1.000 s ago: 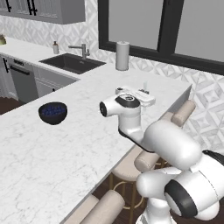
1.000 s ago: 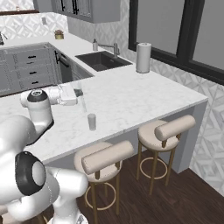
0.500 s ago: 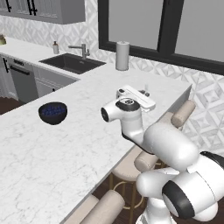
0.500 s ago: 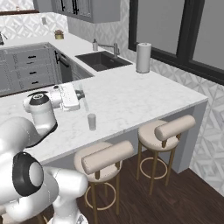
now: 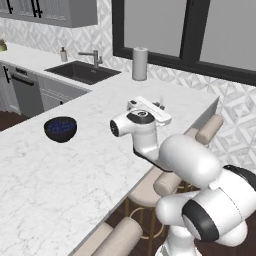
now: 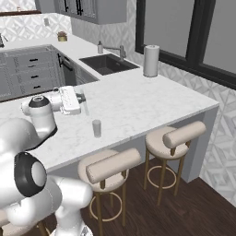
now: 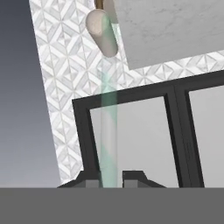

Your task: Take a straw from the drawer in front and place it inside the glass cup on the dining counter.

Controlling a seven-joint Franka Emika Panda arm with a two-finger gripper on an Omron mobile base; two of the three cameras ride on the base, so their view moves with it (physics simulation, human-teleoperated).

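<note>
Left base view: gripper (image 5: pixel 159 106) held level over the dining counter (image 5: pixel 60 170), hand pointing toward the far window side; a thin pale line rises just past its tips, probably the straw (image 5: pixel 161 101), too faint to be sure; dark blue bowl (image 5: pixel 60 128) well off to the arm's left, paper-towel roll (image 5: pixel 140 63) far ahead. Right base view: gripper (image 6: pixel 82 98) sits above and just behind the glass cup (image 6: pixel 96 128), cup standing upright and apart from the hand, near the counter's stool-side edge; a thin pale line drops from the tips toward the cup side. Hand view: fingertips (image 7: pixel 92 183) close together, clamped on a see-through greenish straw (image 7: pixel 108 127) that runs straight out from between them toward a stool cushion (image 7: pixel 101 32). Judgement: straw is very light, fairly stiff, slick and easy to crush or let swivel, gripped partway along, so the long free end may wobble; needs to be carried upright over the cup mouth and lowered before letting go
</note>
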